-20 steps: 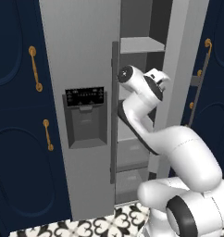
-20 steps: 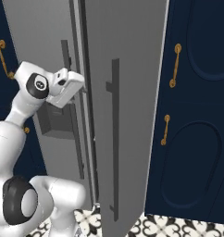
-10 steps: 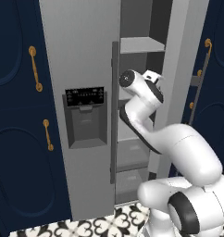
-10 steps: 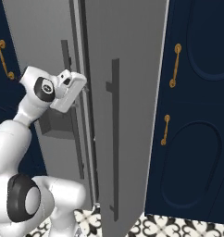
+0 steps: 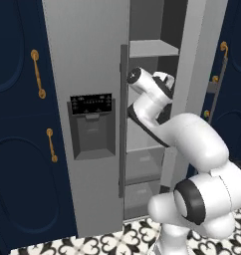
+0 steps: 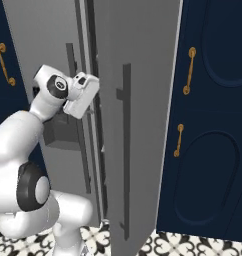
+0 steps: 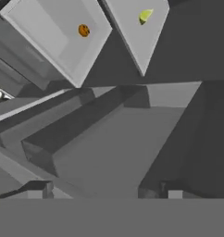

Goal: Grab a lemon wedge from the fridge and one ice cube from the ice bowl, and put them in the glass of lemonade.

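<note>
Right now my arm reaches into the open right side of the fridge [image 5: 87,149], with my hand [image 6: 82,95] at the edge of the gap between the left door and the swung-out right door. From the left base camera my wrist sits just below the upper shelf [image 5: 153,48], beside the long dark handle [image 5: 123,114] of the left door.

Looking along my hand, I see grey shelves and bins at a strong tilt. The lemon wedge [image 7: 145,15] lies on a pale shelf panel [image 7: 139,37] near the top of that view, well ahead of my fingertips [image 7: 174,193] and slightly to the right of them. A small round orange item [image 7: 84,30] rests in a separate pale tray [image 7: 49,37] to the left of the wedge, apart from it.

My fingertips show as two dark stubs at the bottom of the hand view, standing far apart with nothing between them. I hold nothing, and the wedge is not touched.

Navy cabinets [image 6: 213,125] with brass handles [image 6: 189,70] flank the fridge on both sides.
</note>
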Tool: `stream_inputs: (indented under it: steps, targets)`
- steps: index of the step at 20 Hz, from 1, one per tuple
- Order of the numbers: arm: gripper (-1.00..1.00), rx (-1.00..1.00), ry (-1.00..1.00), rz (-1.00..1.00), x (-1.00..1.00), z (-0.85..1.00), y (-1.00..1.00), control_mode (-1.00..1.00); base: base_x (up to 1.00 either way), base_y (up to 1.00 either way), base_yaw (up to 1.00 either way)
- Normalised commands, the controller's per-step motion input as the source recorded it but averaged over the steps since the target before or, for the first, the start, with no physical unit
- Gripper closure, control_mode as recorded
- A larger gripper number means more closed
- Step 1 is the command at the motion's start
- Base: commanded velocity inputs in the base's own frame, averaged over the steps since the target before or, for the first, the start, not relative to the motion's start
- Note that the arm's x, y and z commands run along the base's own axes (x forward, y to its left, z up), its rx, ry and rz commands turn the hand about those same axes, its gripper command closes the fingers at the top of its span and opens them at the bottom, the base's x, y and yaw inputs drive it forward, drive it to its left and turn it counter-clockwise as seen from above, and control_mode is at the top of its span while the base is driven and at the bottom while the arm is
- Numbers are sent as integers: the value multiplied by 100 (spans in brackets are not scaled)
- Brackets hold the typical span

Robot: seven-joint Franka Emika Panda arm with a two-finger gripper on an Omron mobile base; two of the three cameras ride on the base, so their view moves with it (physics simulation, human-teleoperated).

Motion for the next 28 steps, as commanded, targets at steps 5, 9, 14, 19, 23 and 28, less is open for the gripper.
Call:
stream_inputs:
  steps: [5,9,14,19,23,28]
  targets:
    - [-100,0,11,-15,-82,-1,-73,-100,0,0,0]
    - [-100,0,4,-14,-95,-1,-89,-100,0,0,0]
    - [-100,0,0,-3,-58,0,-95,-100,0,0,0]
    - [-100,0,0,0,-40,2,-98,-100,0,0,0]
    - [-100,0,0,0,-13,8,-86,-100,0,0,0]
    - [-100,0,8,0,0,23,-19,-100,0,0,0]
